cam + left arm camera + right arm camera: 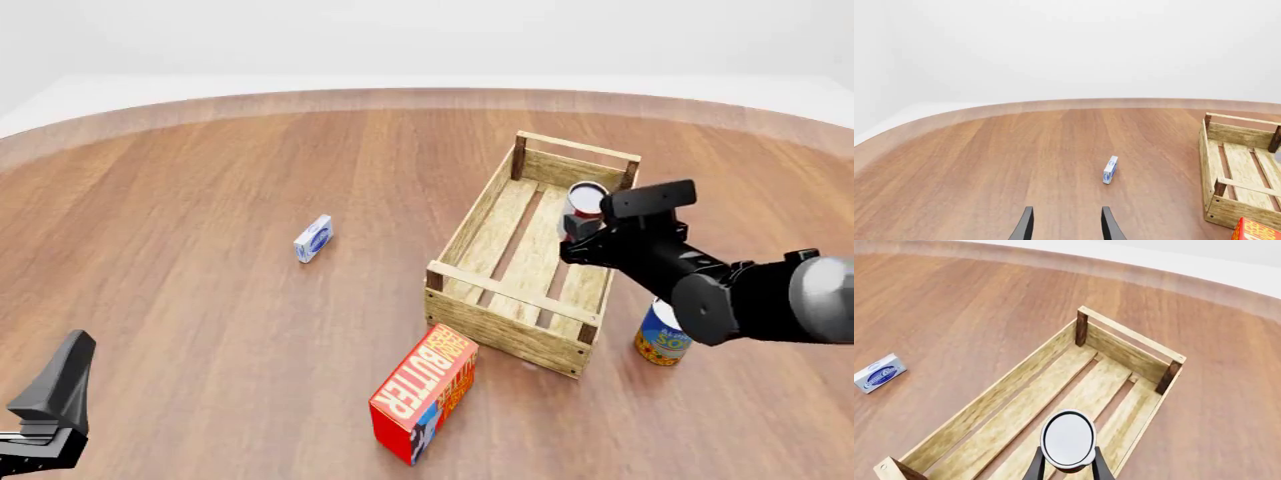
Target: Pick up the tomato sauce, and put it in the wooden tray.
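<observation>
Bright, even light; sharp renders

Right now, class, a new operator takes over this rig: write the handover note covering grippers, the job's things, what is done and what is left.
Right gripper: shut on the tomato sauce, held above the wooden tray.
Left gripper: open, holding nothing, low over the table near the arms' side.
Done: can picked up and carried over the tray.
Left: lower it onto the slats, release, withdraw.

The butter box (424, 406) lies before the wooden tray (497, 236), the can (661, 336) apparently right.
</observation>
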Motion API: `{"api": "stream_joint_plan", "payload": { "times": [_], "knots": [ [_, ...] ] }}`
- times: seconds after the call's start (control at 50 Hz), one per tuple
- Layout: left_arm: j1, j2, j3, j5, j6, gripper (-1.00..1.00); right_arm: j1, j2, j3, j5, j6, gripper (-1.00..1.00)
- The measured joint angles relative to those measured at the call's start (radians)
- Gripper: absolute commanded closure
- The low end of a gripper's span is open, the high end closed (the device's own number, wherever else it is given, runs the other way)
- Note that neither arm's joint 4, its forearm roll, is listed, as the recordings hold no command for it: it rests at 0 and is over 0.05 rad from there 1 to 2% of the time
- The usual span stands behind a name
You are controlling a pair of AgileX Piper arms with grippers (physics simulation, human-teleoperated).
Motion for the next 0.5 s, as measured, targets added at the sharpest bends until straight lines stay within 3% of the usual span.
{"api": "stream_joint_plan", "payload": {
  "times": [0.5],
  "knots": [
    [0.000, 0.000, 0.000, 0.000, 0.000, -1.00, 0.008, 0.090, -0.048, -0.024, 0.000, 1.00]
  ]
}}
